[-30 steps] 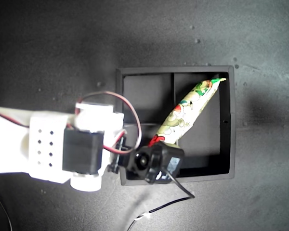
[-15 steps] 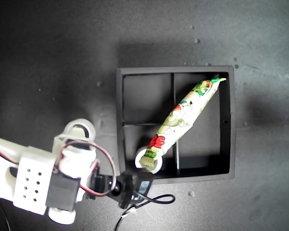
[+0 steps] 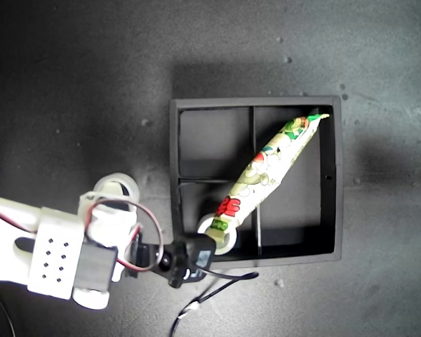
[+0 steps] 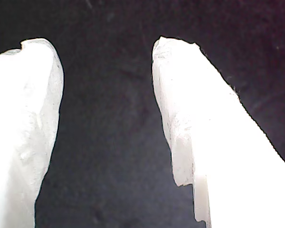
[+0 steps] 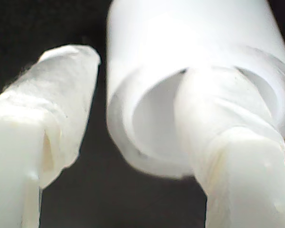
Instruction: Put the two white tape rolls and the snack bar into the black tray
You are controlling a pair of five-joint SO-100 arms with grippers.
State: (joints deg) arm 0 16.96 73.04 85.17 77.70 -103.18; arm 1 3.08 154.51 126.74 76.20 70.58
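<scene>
Tape roll (image 3: 229, 241) unmoved in black tray (image 3: 337, 175) | my first gripper (image 4: 104, 42) fingers parted | my second gripper (image 5: 137, 64) parted, maybe touching a roll (image 5: 190, 38)

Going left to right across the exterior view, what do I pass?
White arm → white tape roll on the table → white tape roll in the tray → snack bar → right-hand wall of the black tray.
</scene>
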